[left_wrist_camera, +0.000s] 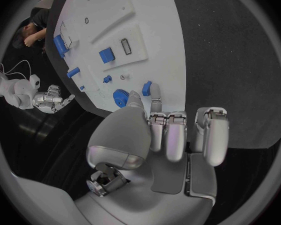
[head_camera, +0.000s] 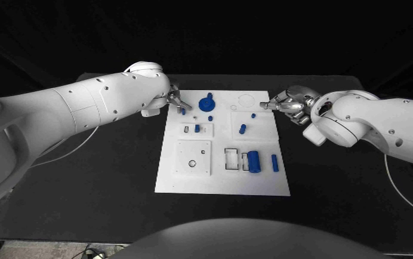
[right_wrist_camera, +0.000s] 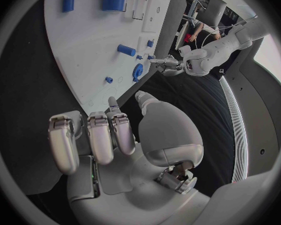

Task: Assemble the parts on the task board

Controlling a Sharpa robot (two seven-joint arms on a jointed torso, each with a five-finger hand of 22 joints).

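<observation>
White rectangular task board point(head_camera: 222, 178): lying mid-table, bearing small blue plastic parts, among them a round blue knob point(head_camera: 206, 102) near its far edge and a blue cylinder point(head_camera: 253, 160) nearer. Left hand point(head_camera: 175, 99): hovering at the far left corner, fingers curled, grasping nothing. Right hand point(head_camera: 288, 105): hovering at the far right corner, likewise curled and empty.

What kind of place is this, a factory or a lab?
Probably a robotics lab or test stand, not a factory: one white task board with small blue parts lies on a black table under dark drapes, and the left hand and right hand hover at its far corners.
</observation>
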